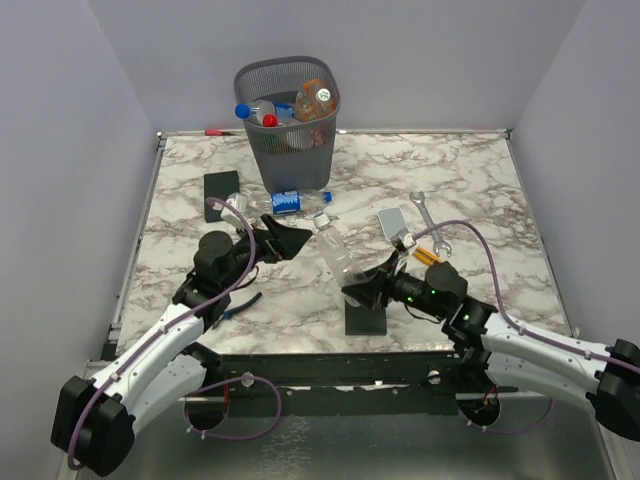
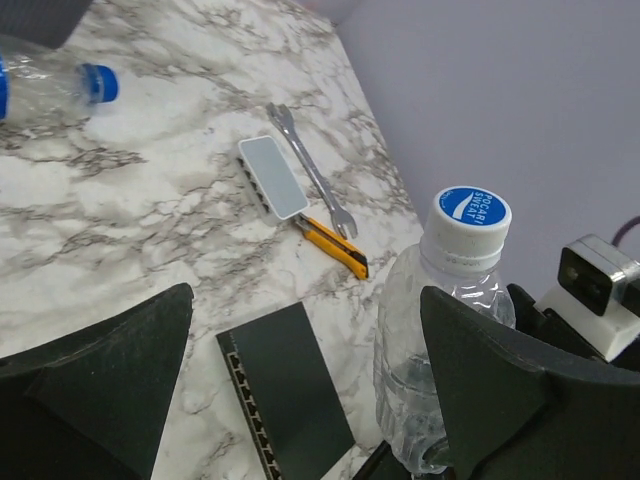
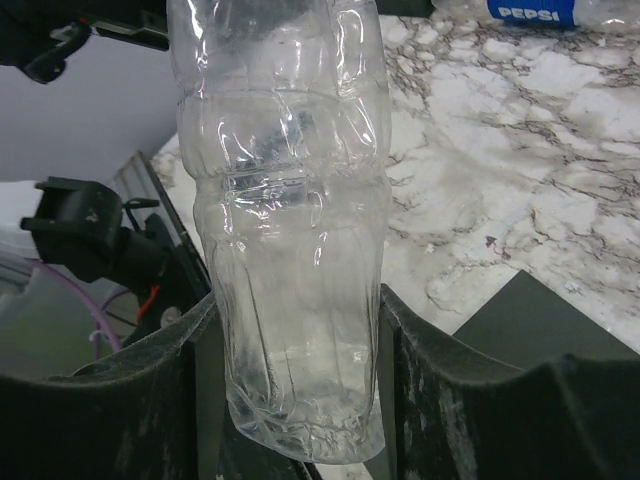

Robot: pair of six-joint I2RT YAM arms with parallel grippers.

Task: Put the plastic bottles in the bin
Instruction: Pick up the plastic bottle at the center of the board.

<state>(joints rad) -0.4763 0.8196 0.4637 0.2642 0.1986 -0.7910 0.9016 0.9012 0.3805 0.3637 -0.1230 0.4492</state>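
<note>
While not quite wrapped up, looking decent so far: can spot at least three plastic bottles [image 1: 270, 113] poking out of the bin [image 1: 285, 162] at the middle of the far edge of the table [image 1: 480, 185]. Got one more on the way, by the look of it: right gripper [image 1: 365, 288] clamped on the base of a clear bottle [image 1: 335, 252], tilted, over the front half of the table about mid-width, white cap leaning toward the bin. Left gripper [image 1: 287, 240] spread wide, holding nothing, just beside that bottle's top. Left to do, probably: carry the clear bottle over and drop it in, then grab the Pepsi bottle [image 1: 292, 202] lying right in front of the bin.
</note>
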